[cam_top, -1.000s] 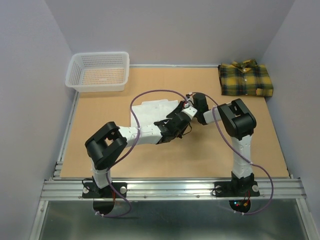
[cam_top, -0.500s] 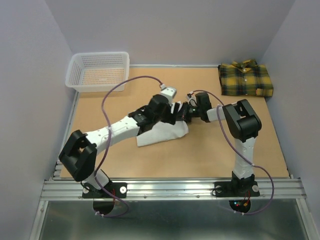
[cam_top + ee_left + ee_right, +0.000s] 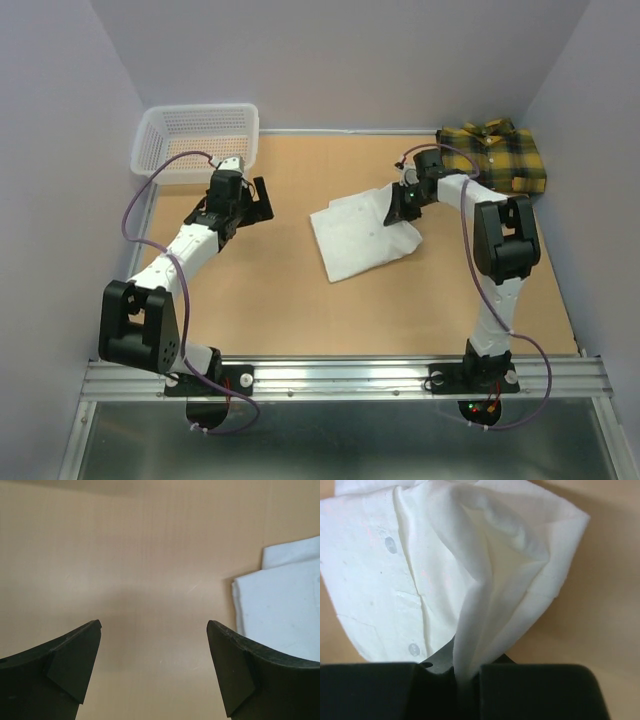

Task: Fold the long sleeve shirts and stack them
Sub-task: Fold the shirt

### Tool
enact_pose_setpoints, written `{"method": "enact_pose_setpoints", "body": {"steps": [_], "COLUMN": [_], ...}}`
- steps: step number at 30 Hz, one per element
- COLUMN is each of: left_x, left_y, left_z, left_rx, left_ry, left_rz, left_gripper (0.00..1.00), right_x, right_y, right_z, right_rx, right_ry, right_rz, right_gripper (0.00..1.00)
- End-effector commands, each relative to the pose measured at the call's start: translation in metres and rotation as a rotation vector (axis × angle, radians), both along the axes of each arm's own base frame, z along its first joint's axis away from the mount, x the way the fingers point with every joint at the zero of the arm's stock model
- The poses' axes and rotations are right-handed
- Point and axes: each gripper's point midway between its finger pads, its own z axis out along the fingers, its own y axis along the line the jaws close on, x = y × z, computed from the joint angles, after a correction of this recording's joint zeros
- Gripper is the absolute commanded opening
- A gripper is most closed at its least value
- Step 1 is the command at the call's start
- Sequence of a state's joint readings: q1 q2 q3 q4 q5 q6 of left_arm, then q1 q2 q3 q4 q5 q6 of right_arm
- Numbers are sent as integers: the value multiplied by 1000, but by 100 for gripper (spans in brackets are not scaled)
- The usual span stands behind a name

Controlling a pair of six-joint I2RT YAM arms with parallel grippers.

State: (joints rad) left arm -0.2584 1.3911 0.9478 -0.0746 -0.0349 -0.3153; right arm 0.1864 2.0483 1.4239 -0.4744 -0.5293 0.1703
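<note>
We see the white shirt (image 3: 360, 238) lying in the middle of the desk (image 3: 300, 310), folded to a rough rectangle that sits turned at an angle to the desk edges. The right pincer (image 3: 398, 207) is at the far right corner of this shirt. In the right wrist view its fingers are pressed together on a fold of the white cloth, so the pincer (image 3: 467, 672) is closed on the shirt (image 3: 445, 565), and the cloth rises from the desk into the grip. Two small buttons (image 3: 390, 544) show on the flat part of the cloth beside the fold. The left pincer (image 3: 258, 203) is well apart from the shirt, on the left side of the desk, just in front of the white basket (image 3: 200, 108) that stands in the far left corner. In the left wrist view this pincer (image 3: 154, 624) is wide open with nothing between its fingers, only bare desk below, and the edge of the white shirt (image 3: 280, 605) appears at the right side of the view. The plaid shirt (image 3: 495, 158) lies folded in the far right corner of the desk, collar toward the back wall, near the right arm.
</note>
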Motion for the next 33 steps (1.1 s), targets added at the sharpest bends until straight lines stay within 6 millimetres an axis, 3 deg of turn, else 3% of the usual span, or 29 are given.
{"method": "enact_pose_setpoints", "body": {"steps": [1, 4, 7, 8, 10, 11, 14, 15, 16, 18, 21, 27, 30, 33], "left_x": [2, 4, 2, 2, 3, 3, 3, 3, 3, 5, 6, 6, 6, 6], "left_y": [9, 15, 19, 20, 22, 23, 22, 21, 20, 19, 17, 20, 21, 22], "left_z": [8, 14, 16, 17, 18, 19, 18, 16, 15, 13, 10, 10, 10, 12], "left_rx": [-9, -12, -5, -4, 0, 2, -3, -5, -9, -11, -16, -2, 2, 4], "left_ry": [-15, -42, -53, -56, -59, -63, -60, -54, -50, -42, -29, -25, -25, -28], "left_rz": [68, 102, 123, 129, 141, 144, 145, 144, 140, 134, 130, 143, 149, 150], "left_gripper": [99, 99, 99, 99, 99, 99, 99, 98, 98, 98, 98, 98, 98, 98], "right_x": [9, 21, 35, 42, 48, 56, 63, 65, 67, 64, 66, 51, 36, 25], "right_y": [-68, -106, -155, -175, -194, -210, -224, -227, -217, -209, -186, -146, -110, -86], "right_z": [29, 41, 72, 97, 129, 165, 225, 255, 273, 283, 261, 134, 62, 29], "right_rx": [-348, -535, -797, -914, -1019, -1114, -1212, -1258, -1266, -1321, -1364, -1402, -1369, -1355], "right_ry": [-74, -93, -132, -162, -211, -272, -381, -433, -498, -523, -504, -319, -236, -211], "right_rz": [76, 26, -54, -102, -162, -239, -320, -369, -383, -350, -275, -82, 36, 78], "right_gripper": [0, 1, 1, 1, 1, 1, 1, 1, 0, 1, 1, 1, 1, 1]}}
